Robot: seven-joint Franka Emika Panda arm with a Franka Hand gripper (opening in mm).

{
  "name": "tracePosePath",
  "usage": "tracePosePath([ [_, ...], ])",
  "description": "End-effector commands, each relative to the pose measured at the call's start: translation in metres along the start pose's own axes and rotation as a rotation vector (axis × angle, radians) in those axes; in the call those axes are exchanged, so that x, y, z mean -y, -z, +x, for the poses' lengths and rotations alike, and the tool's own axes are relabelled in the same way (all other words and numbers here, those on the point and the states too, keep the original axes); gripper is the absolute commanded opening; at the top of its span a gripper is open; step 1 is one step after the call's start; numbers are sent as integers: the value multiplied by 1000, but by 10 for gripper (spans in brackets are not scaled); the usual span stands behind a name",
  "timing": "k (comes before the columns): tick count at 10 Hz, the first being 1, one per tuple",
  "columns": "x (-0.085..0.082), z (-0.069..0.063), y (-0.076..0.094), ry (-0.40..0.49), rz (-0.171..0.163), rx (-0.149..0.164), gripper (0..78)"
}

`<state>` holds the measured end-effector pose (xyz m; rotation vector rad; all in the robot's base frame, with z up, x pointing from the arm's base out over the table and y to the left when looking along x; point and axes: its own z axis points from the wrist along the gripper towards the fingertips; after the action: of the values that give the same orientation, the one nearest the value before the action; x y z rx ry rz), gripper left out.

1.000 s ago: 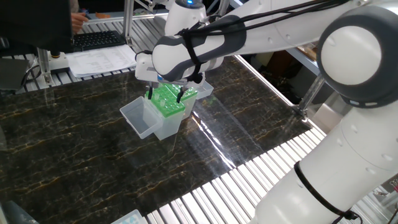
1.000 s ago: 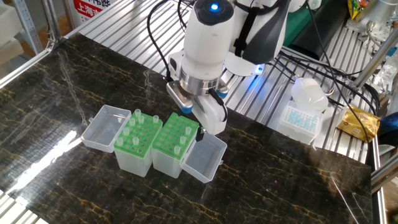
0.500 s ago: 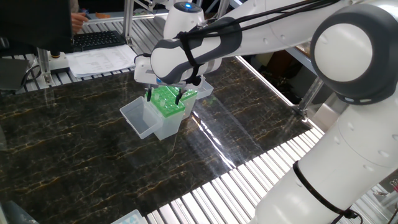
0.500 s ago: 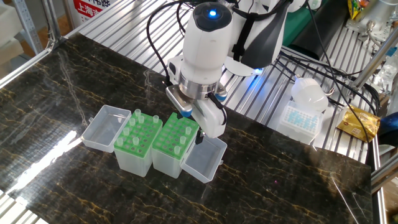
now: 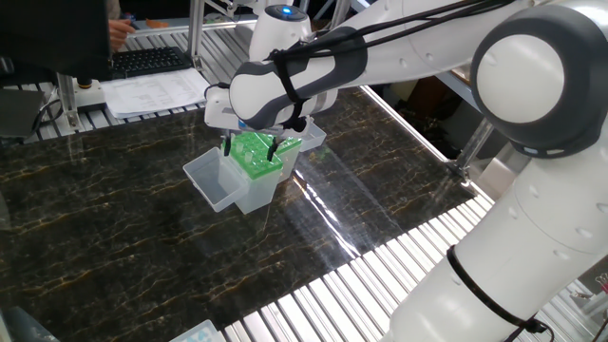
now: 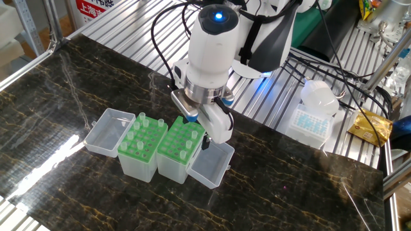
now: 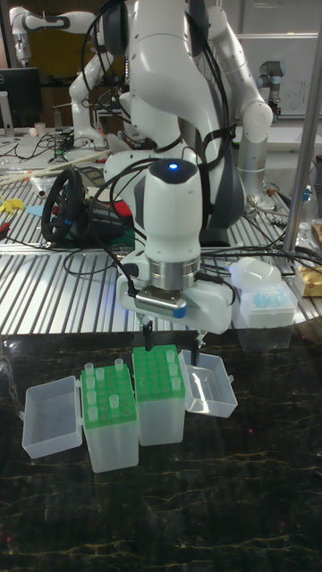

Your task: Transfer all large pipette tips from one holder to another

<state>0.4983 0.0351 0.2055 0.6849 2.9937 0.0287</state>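
The white robot arm's end effector is hanging directly above the far edge of one of two clear plastic boxes topped with green perforated plates, which are sitting side by side and touching on the dark marbled tabletop. Its two dark fingers are pointing straight down with a wide gap between them, and nothing is showing between the tips. In the tall fixed view, the box under the end effector is sitting to the right and the other box to the left. Each box's clear hinged lid is lying open and flat on its outer side: one lid at the left, the other lid at the right. The slim pale-green tapered pipette tips are standing upright in the plate holes, mostly in the left box, with their round collars sticking up; a few more are showing in the box beneath the end effector.
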Motion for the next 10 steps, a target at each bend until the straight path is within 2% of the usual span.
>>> tracePosePath([
  [1,0,0,-1,3,-3,2,774],
  [10,1,5,-4,-5,0,2,774],
])
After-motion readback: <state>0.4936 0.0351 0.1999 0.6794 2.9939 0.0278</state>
